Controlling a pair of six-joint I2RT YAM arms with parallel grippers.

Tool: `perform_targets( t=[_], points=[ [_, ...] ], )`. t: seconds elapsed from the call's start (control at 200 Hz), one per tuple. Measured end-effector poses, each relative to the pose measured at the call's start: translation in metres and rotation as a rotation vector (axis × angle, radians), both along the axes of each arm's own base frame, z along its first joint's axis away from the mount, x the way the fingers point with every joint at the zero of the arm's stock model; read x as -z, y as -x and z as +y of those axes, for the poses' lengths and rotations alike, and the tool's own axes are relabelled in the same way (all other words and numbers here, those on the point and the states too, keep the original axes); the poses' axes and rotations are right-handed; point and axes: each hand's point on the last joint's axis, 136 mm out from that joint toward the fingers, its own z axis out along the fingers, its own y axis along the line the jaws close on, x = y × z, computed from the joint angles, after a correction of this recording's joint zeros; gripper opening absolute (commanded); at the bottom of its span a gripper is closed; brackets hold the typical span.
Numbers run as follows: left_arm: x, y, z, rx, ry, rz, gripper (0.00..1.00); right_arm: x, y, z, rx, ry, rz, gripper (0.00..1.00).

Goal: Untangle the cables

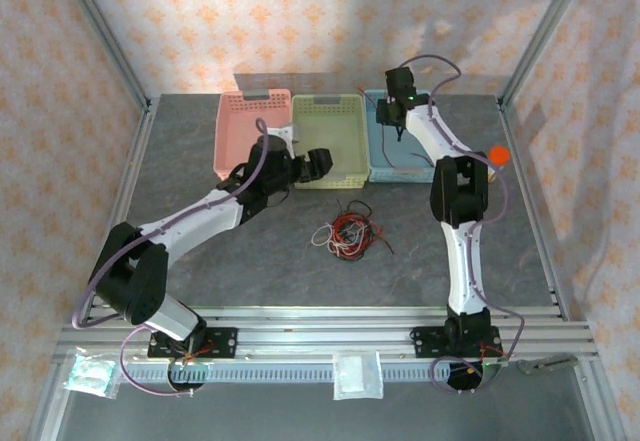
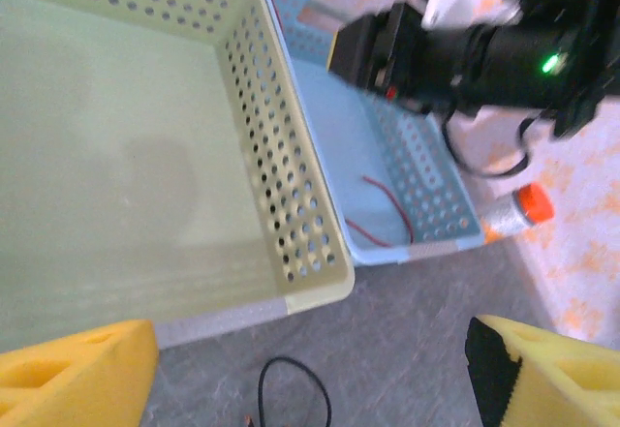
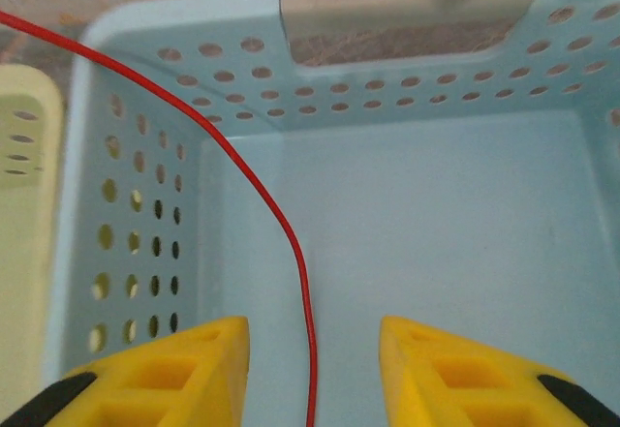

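— Where are the cables (image 1: 345,231)?
— Tangled mid-table (image 1: 250,261), near of the baskets. One red wire (image 3: 291,243) hangs into the blue basket (image 3: 407,88), far right.
— Grippers?
— The right gripper (image 3: 312,328) stands partly open, with the wire loose between its fingers. The left gripper (image 2: 312,335) is spread wide and empty, at the green basket's (image 2: 281,156) near edge.

Pink basket (image 1: 240,136); green basket (image 1: 335,121); blue basket (image 1: 385,151); red, black, white cables (image 1: 343,233)
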Motion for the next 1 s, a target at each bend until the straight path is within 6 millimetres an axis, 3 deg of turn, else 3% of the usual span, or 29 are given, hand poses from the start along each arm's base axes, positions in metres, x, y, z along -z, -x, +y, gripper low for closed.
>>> perform_targets(
  t=[0.2,0.401,0.736,1.001],
  points=[
    [-0.004,-0.013,0.025,-0.038,0.131,0.012,0.84,0.033,-0.003,0.002,-0.004,0.000,0.049,0.38],
    [-0.007,-0.023,0.046,-0.076,0.232,0.020,0.84,0.052,-0.007,0.005,-0.002,-0.009,0.069,0.37],
    [-0.010,-0.020,0.041,-0.048,0.262,0.025,0.84,0.069,-0.015,0.008,-0.003,-0.018,0.077,0.31],
    [-0.011,-0.016,0.042,-0.042,0.264,0.024,0.84,0.070,-0.016,0.009,-0.004,-0.022,0.077,0.16]
  ],
)
